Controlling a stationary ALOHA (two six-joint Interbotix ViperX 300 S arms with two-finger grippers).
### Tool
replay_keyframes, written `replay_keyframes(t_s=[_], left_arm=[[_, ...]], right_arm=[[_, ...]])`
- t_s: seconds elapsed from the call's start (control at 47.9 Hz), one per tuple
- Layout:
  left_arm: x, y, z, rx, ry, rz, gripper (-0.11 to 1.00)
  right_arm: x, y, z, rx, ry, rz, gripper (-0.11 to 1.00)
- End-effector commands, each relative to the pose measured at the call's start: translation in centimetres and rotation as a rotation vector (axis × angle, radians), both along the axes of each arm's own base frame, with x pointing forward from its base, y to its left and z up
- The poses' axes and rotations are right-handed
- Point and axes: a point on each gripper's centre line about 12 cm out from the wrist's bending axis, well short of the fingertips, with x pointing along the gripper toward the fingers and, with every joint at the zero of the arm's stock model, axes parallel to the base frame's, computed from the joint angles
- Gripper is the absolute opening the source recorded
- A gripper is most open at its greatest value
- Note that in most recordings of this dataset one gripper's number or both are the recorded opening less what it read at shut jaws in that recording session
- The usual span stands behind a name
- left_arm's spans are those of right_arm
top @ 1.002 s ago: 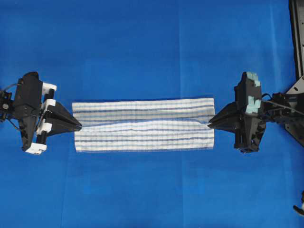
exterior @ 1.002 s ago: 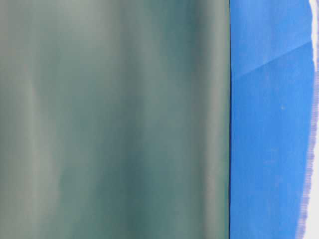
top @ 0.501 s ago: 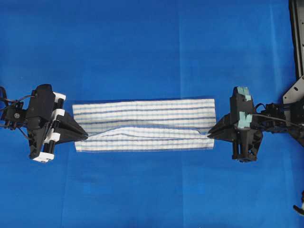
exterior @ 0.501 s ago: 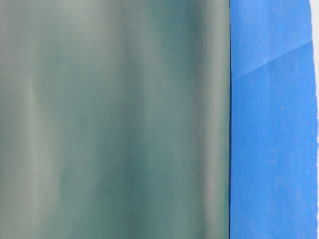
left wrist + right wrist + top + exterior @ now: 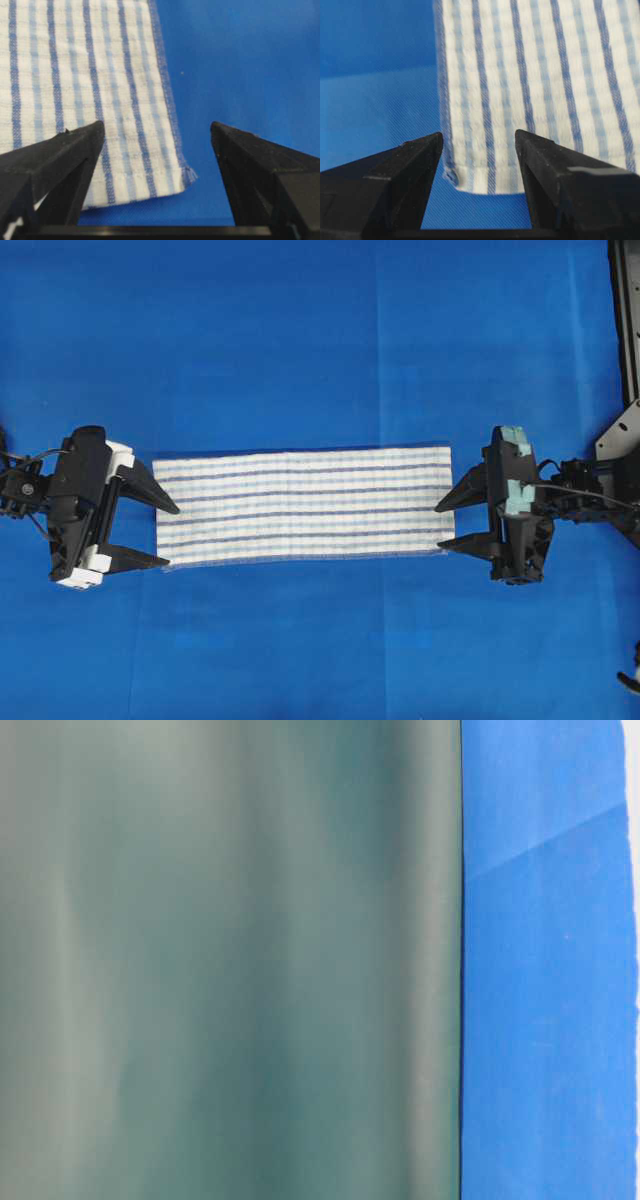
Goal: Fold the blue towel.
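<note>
- On the blue-covered table, the blue-striped white towel lay flat as a long folded strip, midway between the two arms.
- At its left end the left tool stood wide open, holding nothing; one finger sat over the cloth in the wrist view, the other over bare covering.
- At the right end the right tool was also spread, empty, straddling the near corner.
- For the next fold, I judged each tool should pinch both layers at a short edge and keep the edges aligned.
- Counted: one towel, two tools.
</note>
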Motion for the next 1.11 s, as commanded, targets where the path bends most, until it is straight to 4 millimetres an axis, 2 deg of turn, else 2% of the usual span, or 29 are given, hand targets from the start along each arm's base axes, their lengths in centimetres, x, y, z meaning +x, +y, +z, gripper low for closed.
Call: replay_keyframes(t_s=[0.0, 0.209, 0.334, 0.438, 0.731, 0.898, 1.002, 1.086], left_arm=[[0.3, 1.0, 1.3, -0.003, -0.032, 0.035, 0.79], [0.7, 5.8, 1.6, 0.022, -0.037, 0.205, 0.79], [0.9, 7.3, 1.2, 0.051, -0.024, 0.248, 0.79], [0.9, 7.8, 0.4, 0.068, 0.009, 0.257, 0.79], [1.1, 7.7, -2.6, 0.072, 0.123, 0.252, 0.78], [1.3, 7.6, -3.5, 0.073, 0.163, 0.248, 0.74], [1.1, 7.6, -4.3, 0.074, 0.218, 0.248, 0.63], [1.2, 7.5, -4.5, 0.075, 0.249, 0.246, 0.44]], right_arm=[[0.4, -0.3, 1.3, 0.001, -0.056, -0.008, 0.92], [0.6, -4.4, 1.4, -0.056, -0.063, -0.125, 0.92], [0.5, -7.0, 1.1, -0.101, -0.047, -0.194, 0.92], [0.4, -8.2, 0.4, -0.125, -0.016, -0.226, 0.92], [0.8, -8.6, -2.4, -0.133, 0.098, -0.231, 0.92], [0.9, -8.6, -3.0, -0.133, 0.118, -0.231, 0.91], [0.8, -8.6, -3.0, -0.133, 0.121, -0.23, 0.89], [0.8, -8.5, -3.0, -0.136, 0.121, -0.225, 0.83]])
